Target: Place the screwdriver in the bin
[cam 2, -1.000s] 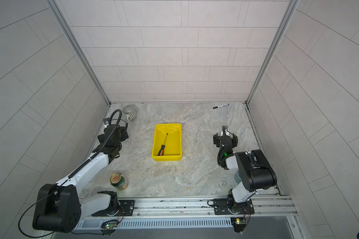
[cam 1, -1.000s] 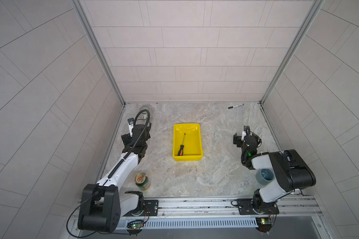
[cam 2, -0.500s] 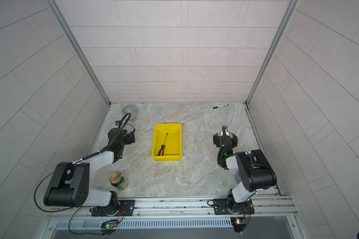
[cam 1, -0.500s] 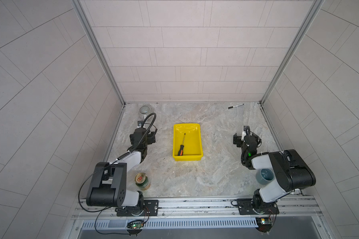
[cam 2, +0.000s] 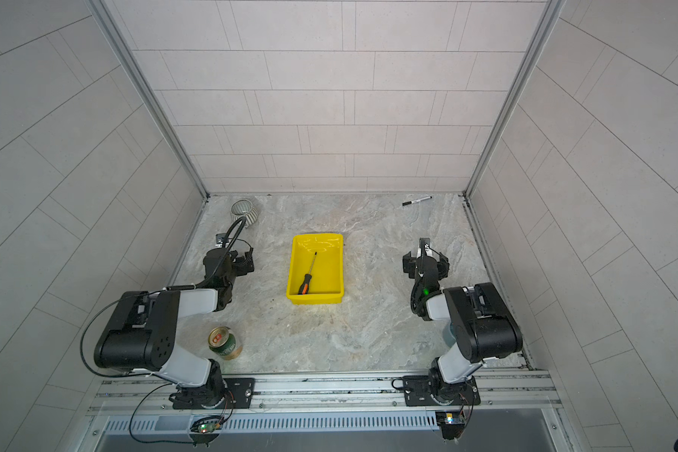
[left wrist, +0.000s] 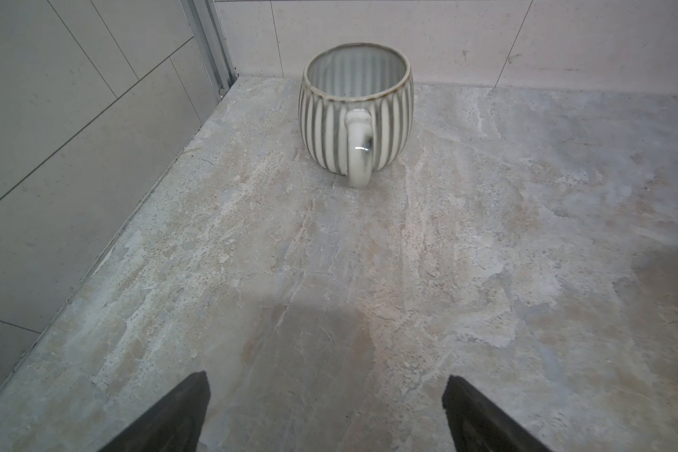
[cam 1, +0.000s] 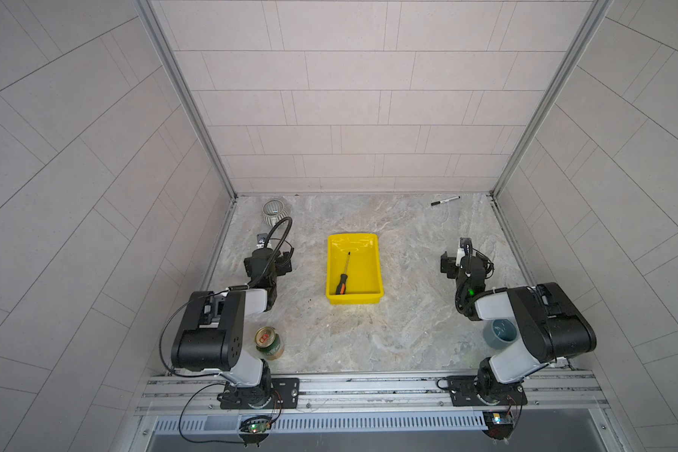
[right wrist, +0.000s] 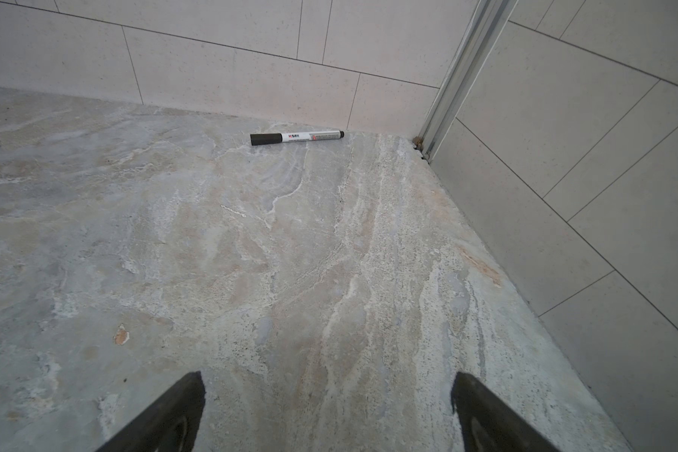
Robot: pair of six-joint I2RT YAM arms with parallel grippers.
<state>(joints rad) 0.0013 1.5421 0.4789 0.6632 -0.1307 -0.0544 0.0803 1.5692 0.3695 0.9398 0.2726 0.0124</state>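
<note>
**Screwdriver in the bin, both arms parked**

A tiled booth closes in a marbled grey tabletop (cam 1: 368, 336) on three sides, and near the middle of it sits the bin (cam 1: 373, 270), a shallow yellow tray. The screwdriver (cam 1: 343, 276) already lies inside it — handle toward the near wall, shaft pointing to the far end, slightly slanted. We judge the task's own work as finished; what is left in hand is simply a tidy rest.

The left gripper (left wrist: 325, 415) has its jaws spread wide with nothing between them, and it hovers over bare table facing the ribbed grey cup (left wrist: 355, 109) at the far left corner. The right gripper (right wrist: 327, 411) is likewise spread and empty, looking toward the marker pen (right wrist: 296, 137) by the far right wall. In both top views the two arms sit folded, one either side of the bin and well apart from it.

To finish well, we would keep both arms away from the tray — a nudge to its rim could slide it or tip the tool out (the bin is shallow). The left arm has the green can (cam 1: 269, 343) just beside its base, and the right has the blue-grey cup (cam 1: 500, 332) tucked close under its elbow, so any settling move should be slow and small. We would leave the jaws open and touch nothing else.
</note>
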